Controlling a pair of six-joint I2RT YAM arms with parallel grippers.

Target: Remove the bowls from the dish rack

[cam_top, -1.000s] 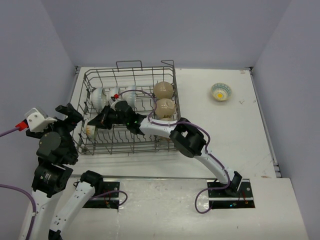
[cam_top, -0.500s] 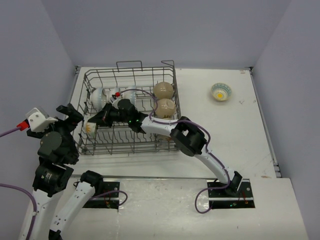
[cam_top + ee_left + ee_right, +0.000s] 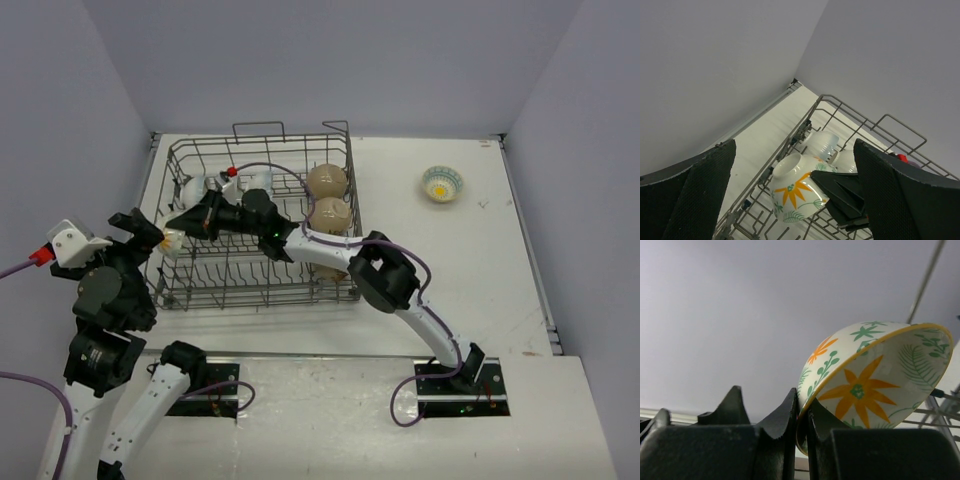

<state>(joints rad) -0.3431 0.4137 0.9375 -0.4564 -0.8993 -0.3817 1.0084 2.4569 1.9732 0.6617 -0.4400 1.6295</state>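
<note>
My right gripper (image 3: 187,224) reaches across the grey wire dish rack (image 3: 300,137) and is shut on the rim of a white bowl painted with orange flowers and green leaves (image 3: 172,241). It holds the bowl lifted at the rack's left side. The right wrist view shows the gripper (image 3: 802,402) pinching the bowl's yellow rim (image 3: 875,385). My left gripper (image 3: 140,230) is wide open just left of the rack. In its own view it (image 3: 795,145) frames the bowl (image 3: 792,192). Three beige bowls (image 3: 328,180) (image 3: 331,213) lie upside down in the rack.
Two white bowls (image 3: 194,190) (image 3: 257,184) sit at the rack's back left and also show in the left wrist view (image 3: 823,144). A small painted bowl with a yellow centre (image 3: 441,183) stands on the white table at the right. Grey walls enclose the table.
My right gripper has raised the flowered bowl up from the rack floor and carried it toward the back left. My left arm has barely moved.
</note>
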